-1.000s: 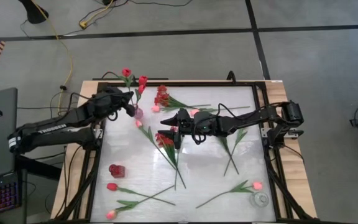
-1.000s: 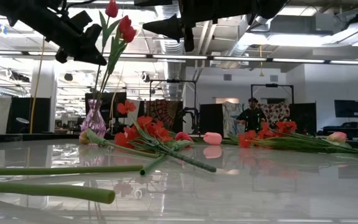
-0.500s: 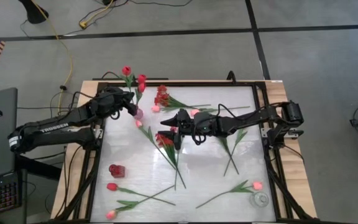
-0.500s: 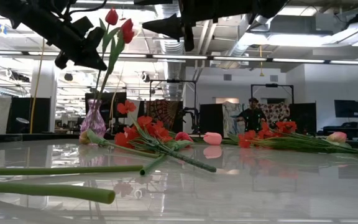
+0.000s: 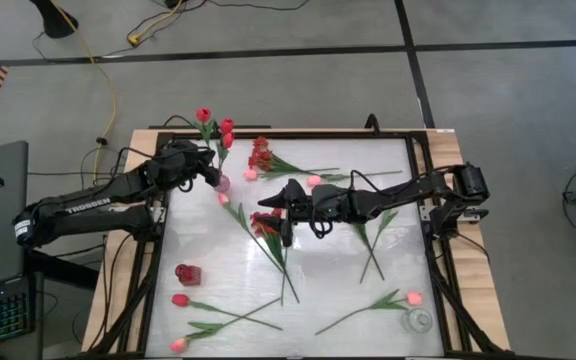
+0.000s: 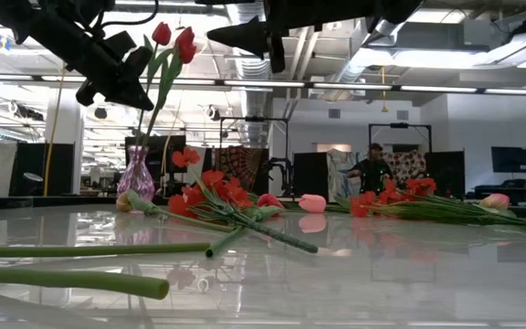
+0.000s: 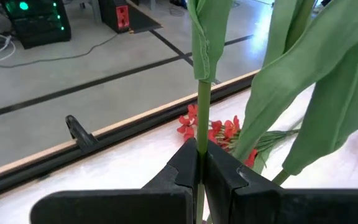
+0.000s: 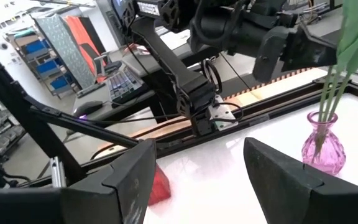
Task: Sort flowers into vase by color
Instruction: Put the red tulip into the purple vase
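A small pink glass vase [image 5: 222, 182] [image 6: 137, 174] [image 8: 324, 149] stands near the table's far left corner. Three red tulips [image 5: 204, 115] [image 6: 162, 34] rise from it on green leafy stems. My left gripper [image 5: 206, 170] [image 6: 117, 80] [image 7: 199, 152] is above the vase, shut on one stem. My right gripper [image 5: 276, 218] [image 8: 197, 158] hovers open over the table's middle, above a red blossom spray [image 5: 265, 225] lying flat. More sprays [image 5: 260, 155] and pink tulips [image 5: 313, 181] lie on the far half. My left gripper pinches one red tulip's green stem [image 7: 202, 115] between its two fingers, below a leaf and well under the bloom. The fingers come from the table's left and lie across the stem. The stem stands nearly upright, and its lower end reaches down into the pink vase [image 6: 141, 151].
A red vase [image 5: 188, 273] stands near the left edge. A clear vase [image 5: 418, 320] stands at the near right corner. Red [image 5: 180, 299] and pink [image 5: 413, 297] tulips lie along the near edge. Long stems [image 6: 89, 249] lie close to the low camera.
My left gripper has moved down toward the pink vase with the stem in its hold. The topmost red tulip bloom now stands lower and a little more to the left in the low view.
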